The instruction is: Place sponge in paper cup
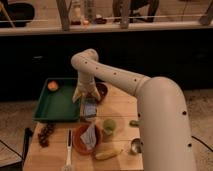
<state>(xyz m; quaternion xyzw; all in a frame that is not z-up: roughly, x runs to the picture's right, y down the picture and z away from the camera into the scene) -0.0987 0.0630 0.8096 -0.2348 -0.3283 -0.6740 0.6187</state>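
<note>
My gripper point(85, 96) hangs fingers-down at the back of the wooden table point(120, 107), by the right edge of the green tray. Its two fingers are spread apart and hold nothing. Just in front of and below it, a small bluish-grey rectangular block, which looks like the sponge point(90, 108), lies on the table. The paper cup point(108, 125), pale with a greenish top, stands a little to the front right of the sponge, apart from the gripper.
A green tray point(55, 106) holds an orange fruit point(52, 85). A dark bowl point(102, 90) sits behind the gripper. An orange bowl point(86, 138), a banana point(108, 154), grapes point(45, 134), a white utensil point(68, 148), a metal cup point(135, 145) and a small green item point(134, 122) fill the front.
</note>
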